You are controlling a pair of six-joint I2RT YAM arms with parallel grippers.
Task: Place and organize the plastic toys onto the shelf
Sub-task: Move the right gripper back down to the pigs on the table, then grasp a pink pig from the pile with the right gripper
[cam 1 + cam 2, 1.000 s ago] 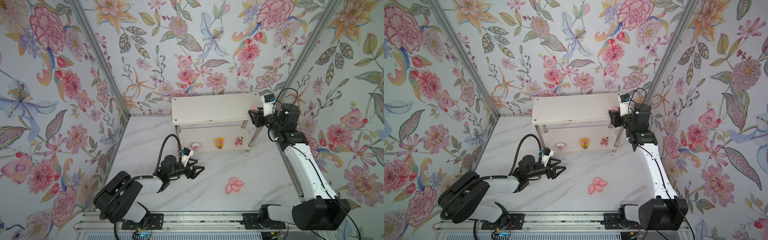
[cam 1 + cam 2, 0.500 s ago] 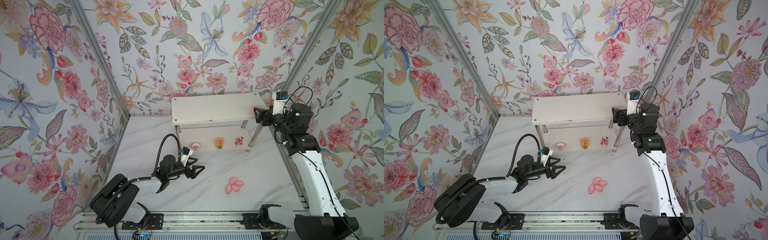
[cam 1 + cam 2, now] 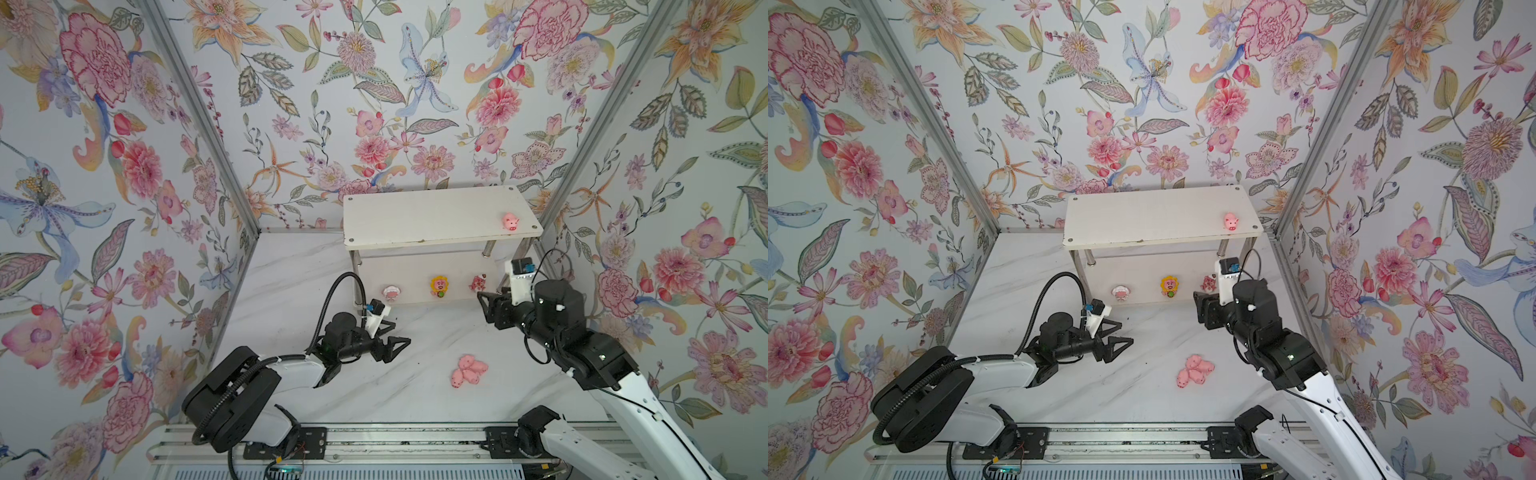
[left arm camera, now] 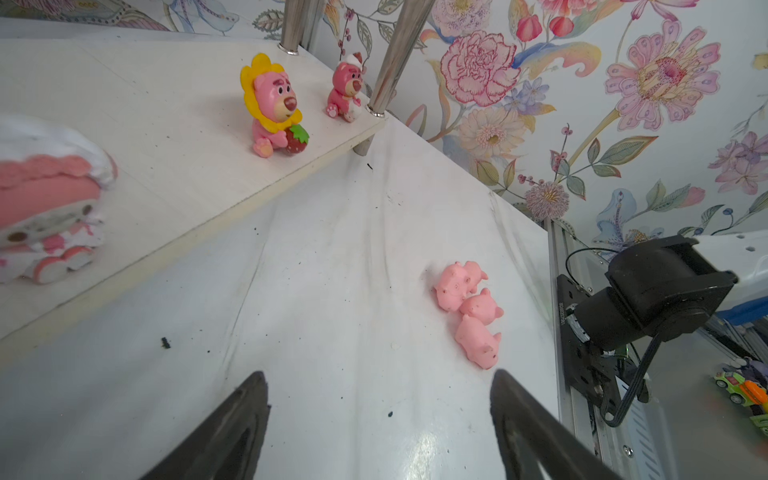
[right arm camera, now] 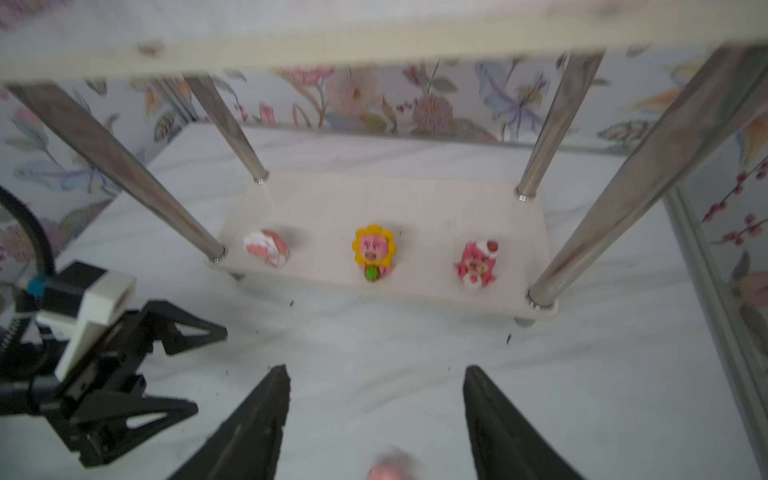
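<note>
**Risk check: pig clump + tight spot by the shelf leg**

Status: shelf [image 3: 415,220] stands at the far side of the table [image 3: 291,291]. One pig [image 3: 510,221] is on the top board, close to its near-right corner. Lower board carries the white-pink toy [image 3: 390,292] at left, the sunflower toy [image 3: 439,286] mid and the bear [image 3: 478,284] at right, all near the front edge. The rest of the pigs lie in a clump [image 3: 468,370] on the table, near side, right of centre; looks like four, touching each other.

Left pincer [image 3: 400,332] is spread, empty, low over the table just left of the clump. Right pincer [image 3: 482,305] is spread, empty, beside the shelf's near-right leg [image 3: 521,253], farther back than the clump.

What could go wrong, imo:
- Pigs touch, so closing on one prob. drags or flicks its neighbours, or grabs two at once.
- Both arms are near the clump; if both go in, they could clash.
- Right arm is close to the leg; a bump would shake the shelf and tip the standing toys off the front edge.
- The top pig is near the edge, so a careless next drop could push it off.
</note>
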